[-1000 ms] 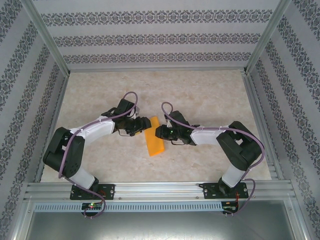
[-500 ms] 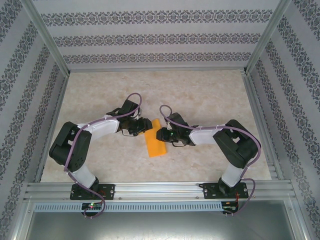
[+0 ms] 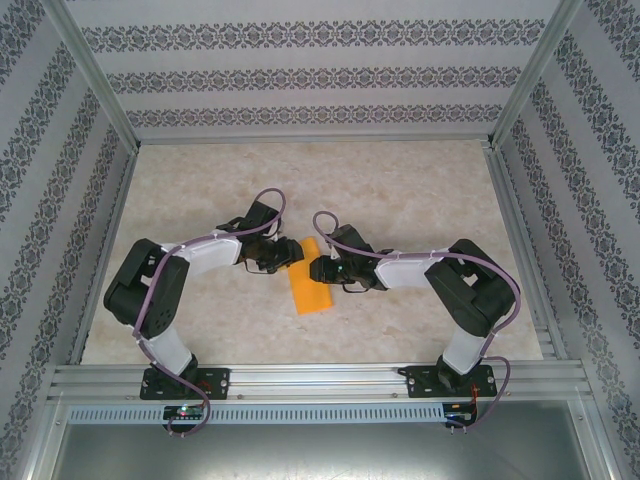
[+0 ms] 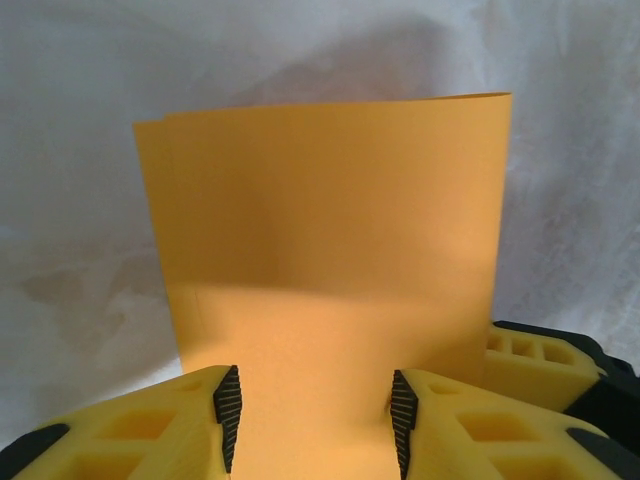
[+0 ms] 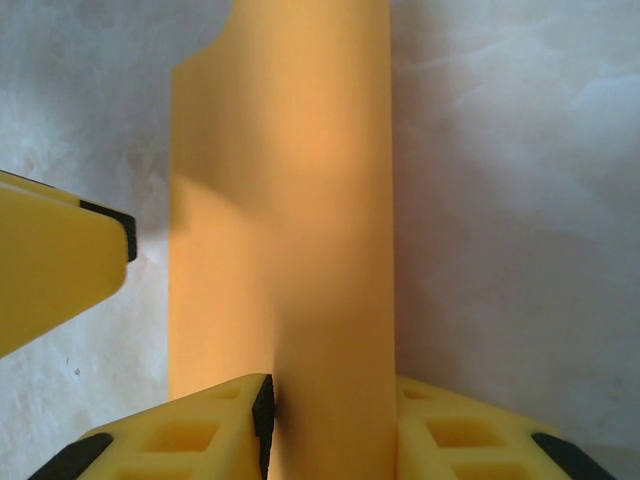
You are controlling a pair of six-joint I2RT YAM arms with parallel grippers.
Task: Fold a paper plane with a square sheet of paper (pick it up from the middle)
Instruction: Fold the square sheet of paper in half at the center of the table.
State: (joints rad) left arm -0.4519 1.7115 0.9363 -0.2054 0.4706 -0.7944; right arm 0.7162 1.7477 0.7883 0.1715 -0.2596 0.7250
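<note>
The orange-yellow sheet of paper (image 3: 310, 278) lies on the table folded into a narrow strip, long axis running away from the arm bases. My left gripper (image 3: 291, 252) sits at its upper left edge. In the left wrist view that gripper (image 4: 315, 420) is open, the paper (image 4: 330, 230) spreading between and beyond its apart pads. My right gripper (image 3: 318, 268) meets the strip from the right. In the right wrist view it (image 5: 330, 420) stands open astride the paper (image 5: 290, 200), which rises as a soft ridge and hides the right pad. A left finger (image 5: 60, 260) shows beside it.
The marble-patterned table (image 3: 400, 190) is fenced by patterned walls and an aluminium frame (image 3: 320, 380) along the near edge. Both arms bend inward, their elbows near the left and right sides of the table.
The left arm has pushed its gripper slightly right toward the paper and its elbow has swung inward. The right gripper edged left. The paper has stayed in place.
</note>
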